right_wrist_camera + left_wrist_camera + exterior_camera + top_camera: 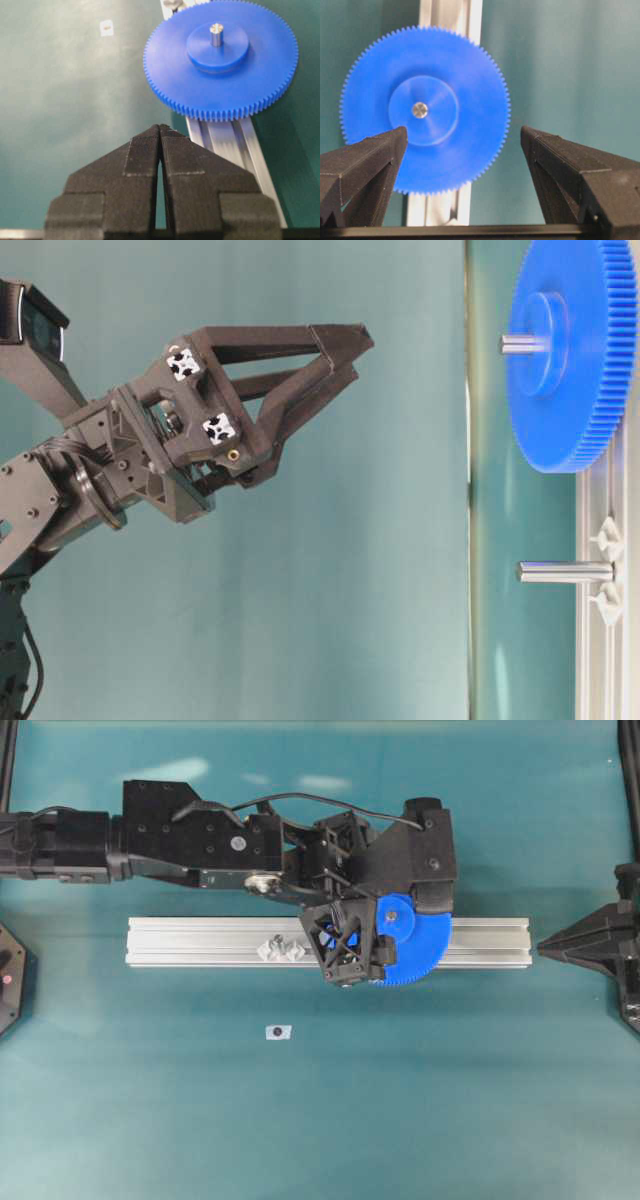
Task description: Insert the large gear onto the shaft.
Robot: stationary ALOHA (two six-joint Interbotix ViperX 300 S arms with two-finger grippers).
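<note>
Nearest the lens in the right wrist view, the right gripper [160, 131] was seen with its two dark fingers pressed together and nothing between them, parked at the right edge of the table, well apart from the work.

Largest in the scene, the teal table [300, 1120] was spanned by a long aluminium rail [200, 942]. Over the right part of that rail the left gripper [464, 137] was held with its fingers spread wide; no contact with any object could be made out in the left wrist view, where the fingertips flanked open space in front of the gear. In the table-level view it was seen well clear of the rail.

Next in size, the large gear [425, 110] was found lying flat on the rail, with the shaft [216, 34] protruding through the centre hole of its raised hub. The gear was judged to be fully seated, as its disc appeared to rest against the rail face in the table-level view.

A second pin [565, 571], bare and flanked by two small clear mounts, was seen standing further left along the rail. A tiny white tag [278, 1032] was noted on the table in front of the rail.

The insertion was therefore judged complete; only withdrawal of the left arm appeared to be left.
</note>
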